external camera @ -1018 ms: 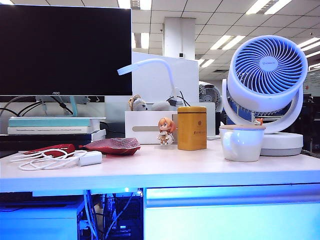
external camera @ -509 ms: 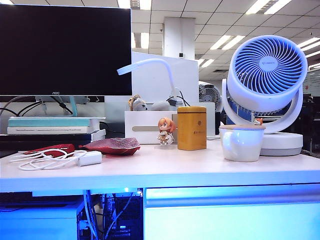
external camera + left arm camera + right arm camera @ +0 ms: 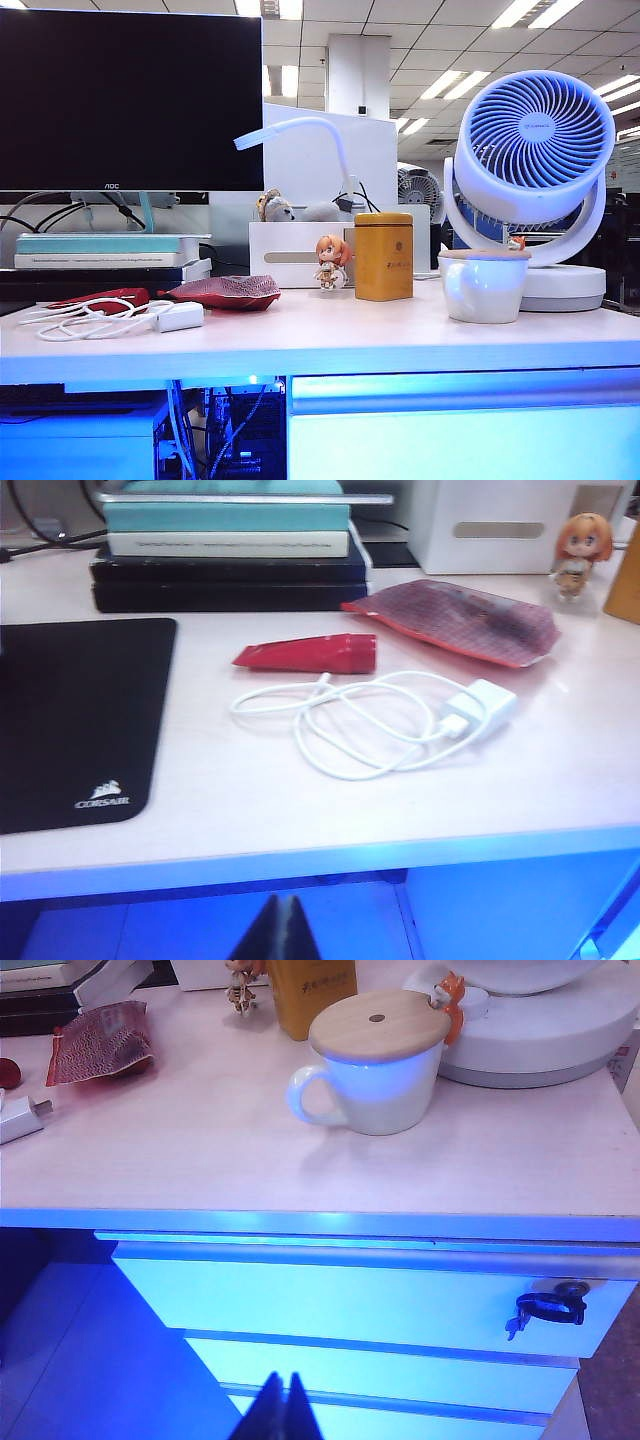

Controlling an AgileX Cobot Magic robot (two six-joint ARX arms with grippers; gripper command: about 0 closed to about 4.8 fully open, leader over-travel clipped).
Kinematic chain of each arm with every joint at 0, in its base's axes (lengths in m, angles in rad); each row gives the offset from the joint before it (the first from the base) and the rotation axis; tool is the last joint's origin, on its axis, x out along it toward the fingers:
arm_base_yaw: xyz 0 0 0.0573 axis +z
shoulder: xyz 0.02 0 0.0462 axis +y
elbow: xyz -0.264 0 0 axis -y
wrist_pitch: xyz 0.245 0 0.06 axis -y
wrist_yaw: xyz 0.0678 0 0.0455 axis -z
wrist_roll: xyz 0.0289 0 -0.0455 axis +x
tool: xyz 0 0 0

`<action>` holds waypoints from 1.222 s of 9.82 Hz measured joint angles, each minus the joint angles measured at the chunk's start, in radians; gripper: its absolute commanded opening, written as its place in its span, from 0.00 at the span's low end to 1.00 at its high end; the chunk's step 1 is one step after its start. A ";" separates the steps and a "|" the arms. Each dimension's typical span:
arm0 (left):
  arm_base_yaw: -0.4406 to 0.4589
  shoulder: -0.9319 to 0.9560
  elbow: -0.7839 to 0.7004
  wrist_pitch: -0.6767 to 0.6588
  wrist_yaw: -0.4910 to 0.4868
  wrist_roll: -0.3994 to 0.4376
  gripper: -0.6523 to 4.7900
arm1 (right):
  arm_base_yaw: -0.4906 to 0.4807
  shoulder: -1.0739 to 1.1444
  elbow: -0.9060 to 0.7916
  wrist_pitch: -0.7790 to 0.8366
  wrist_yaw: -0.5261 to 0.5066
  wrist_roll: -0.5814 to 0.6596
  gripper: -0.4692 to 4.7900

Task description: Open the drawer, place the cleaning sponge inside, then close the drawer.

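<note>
Left gripper [image 3: 277,925]: low in front of the tabletop [image 3: 300,810] edge, below the white cable [image 3: 340,725]; only the dark tips show, fingers together, holding nothing.
Right gripper [image 3: 279,1400]: in front of the drawer [image 3: 350,1300], below the mug [image 3: 365,1065]; fingers pressed together, empty, mostly cut off by the frame.
Drawer: closed, flush under the tabletop; keys [image 3: 548,1310] hang from a lock at one end; blue glare washes out its front.
Sponge: not visible in any view.
Exterior view: neither arm appears; drawer [image 3: 465,425] front only partly in frame.
Mug: wooden lid on, handle towards the red pouch [image 3: 100,1042].
</note>
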 measured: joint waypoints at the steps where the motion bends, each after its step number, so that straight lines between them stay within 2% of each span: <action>1: 0.000 0.000 0.000 0.000 0.000 0.000 0.11 | 0.000 0.000 0.000 0.000 0.000 0.000 0.08; 7: 0.000 0.000 0.000 0.000 0.000 0.000 0.11 | 0.000 0.000 -0.004 0.005 0.011 -0.006 0.08; 9: 0.000 0.000 0.000 0.000 0.000 0.000 0.11 | -0.037 0.000 -0.053 0.060 0.189 -0.034 0.08; 10: 0.000 0.000 0.000 0.000 0.000 0.000 0.11 | -0.135 0.000 -0.128 0.210 0.168 -0.036 0.08; 12: 0.000 0.000 0.000 0.000 0.000 0.000 0.11 | -0.301 0.000 -0.166 0.242 -0.054 -0.038 0.08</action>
